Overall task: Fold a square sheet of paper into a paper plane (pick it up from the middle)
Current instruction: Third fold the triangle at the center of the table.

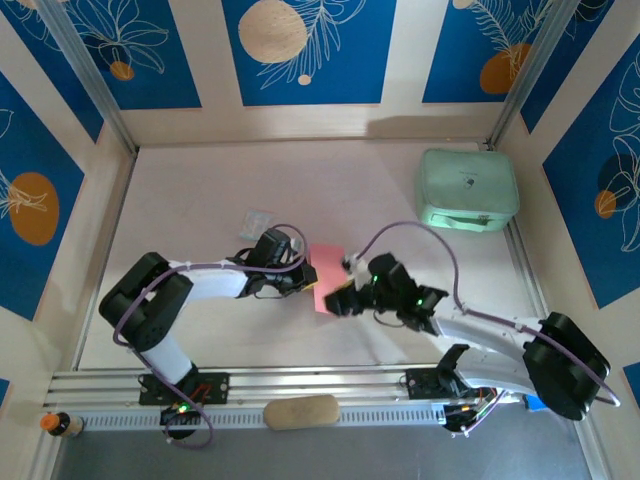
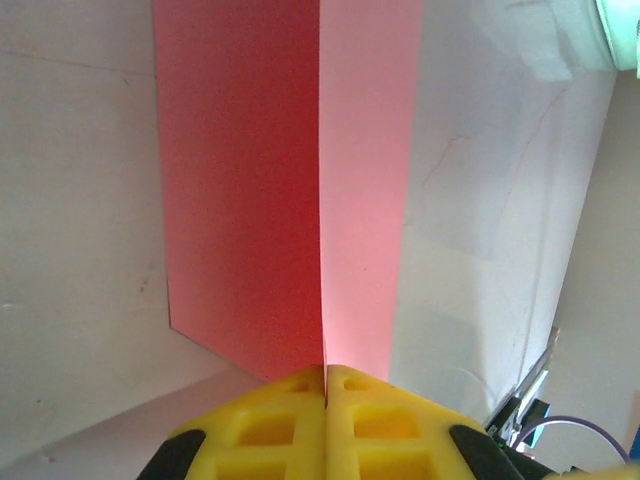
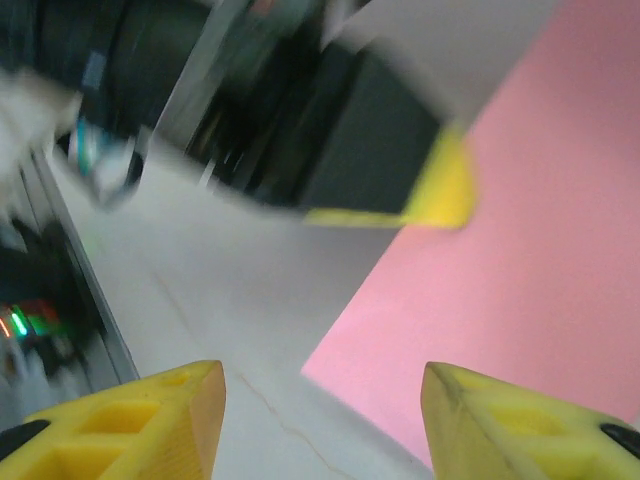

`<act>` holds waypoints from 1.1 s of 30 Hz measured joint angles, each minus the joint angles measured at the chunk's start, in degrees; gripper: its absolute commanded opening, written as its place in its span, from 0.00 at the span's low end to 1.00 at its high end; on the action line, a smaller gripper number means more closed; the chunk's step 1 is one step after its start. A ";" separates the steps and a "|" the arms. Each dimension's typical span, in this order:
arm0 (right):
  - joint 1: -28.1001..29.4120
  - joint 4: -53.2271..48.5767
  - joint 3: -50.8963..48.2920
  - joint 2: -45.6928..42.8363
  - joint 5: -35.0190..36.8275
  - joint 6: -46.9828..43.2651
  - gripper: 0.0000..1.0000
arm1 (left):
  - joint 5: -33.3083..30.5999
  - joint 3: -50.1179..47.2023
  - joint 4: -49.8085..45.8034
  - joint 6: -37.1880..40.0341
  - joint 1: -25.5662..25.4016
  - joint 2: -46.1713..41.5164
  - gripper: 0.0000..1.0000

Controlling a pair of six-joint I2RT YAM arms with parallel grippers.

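Salmon-pink square sheet of paper (image 1: 327, 268) sits mid-counter (image 1: 300, 170) in the top view, between the two arms. You see the left claw (image 1: 306, 276) at its left edge and the right claw (image 1: 338, 298) at its near corner. You can't judge either opening from here. Mint-green case (image 1: 467, 190) is far right, well apart from the paper. Small clear packet (image 1: 257, 222) lies just beyond the left wrist. Tan pad (image 1: 300, 411) lies at the near edge, between the arm bases.

Left wrist view: your yellow fingers (image 2: 270, 425) are pressed together with no gap, so the left claw (image 2: 325, 378) is pinching the square sheet of paper (image 2: 365, 200) at its edge. The paper is bent along a straight crease running away from the fingertips, with a darker shaded panel on the left and a lighter pink panel on the right. Bare counter (image 2: 80, 200) is on both sides. You can't tell how much of the sheet is off the surface.

Right wrist view, blurry: the right claw (image 3: 322, 385) is spread wide with nothing between its fingers (image 3: 140, 420). Pink paper (image 3: 540, 260) lies ahead to the right, one corner pointing toward the gap. The other arm's yellow-tipped finger (image 3: 440, 195) is at the paper's far edge.
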 measured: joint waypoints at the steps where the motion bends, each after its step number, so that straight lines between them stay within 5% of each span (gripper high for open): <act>1: 3.13 0.72 -1.09 0.11 2.43 -3.52 0.54 | 0.02 0.02 0.02 -0.17 0.02 0.00 0.00; 8: 15.50 6.69 -1.92 6.45 18.21 -20.09 0.57 | 0.42 0.00 0.02 -1.09 0.09 0.00 0.00; 16: 20.24 11.43 -0.11 16.63 33.29 -28.04 0.58 | 0.44 -0.20 0.04 -1.27 0.09 0.00 0.00; 33: 22.05 13.57 0.72 18.82 41.81 -30.58 0.34 | 0.42 -0.59 0.17 -1.27 0.09 0.00 0.00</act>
